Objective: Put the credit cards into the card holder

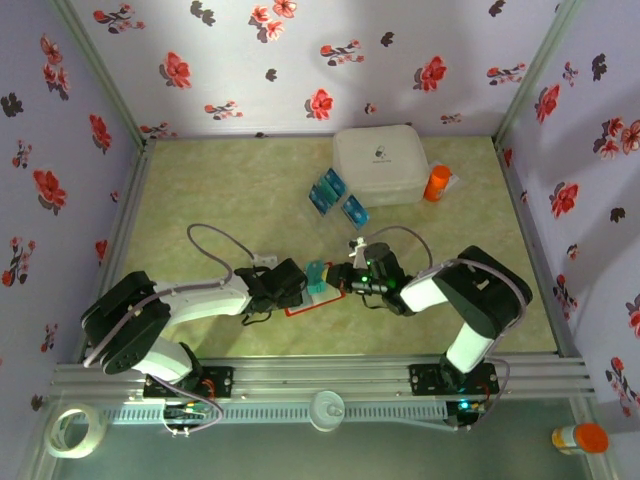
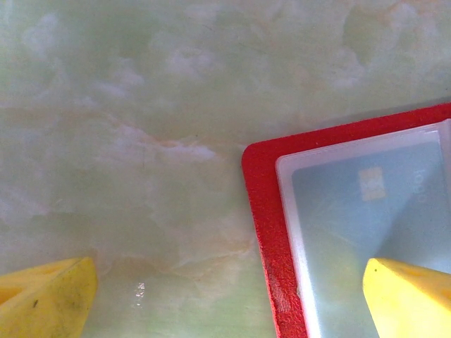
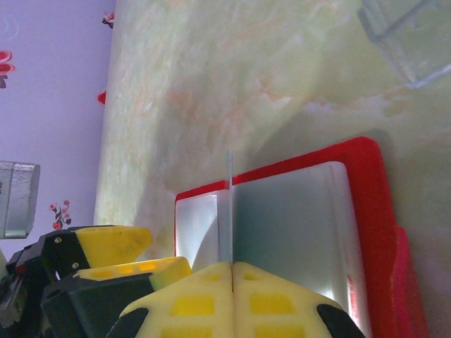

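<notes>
Right wrist: right gripper (image 3: 232,267) pinches thin upright sheet (image 3: 229,204). Left wrist: left gripper (image 2: 227,274) agape; card (image 2: 366,204) inside card holder (image 2: 261,211).

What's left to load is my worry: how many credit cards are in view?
4: two overlapping cards beside the white case, one just nearer, one in the red wallet pocket. Others may hide underneath.

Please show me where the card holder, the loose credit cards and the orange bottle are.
card holder (image 2: 262,211), left wrist view, on its red left border
credit cards (image 1: 328,188), top external view, on the left card's face
orange bottle (image 1: 437,183), top external view, on its side
</notes>
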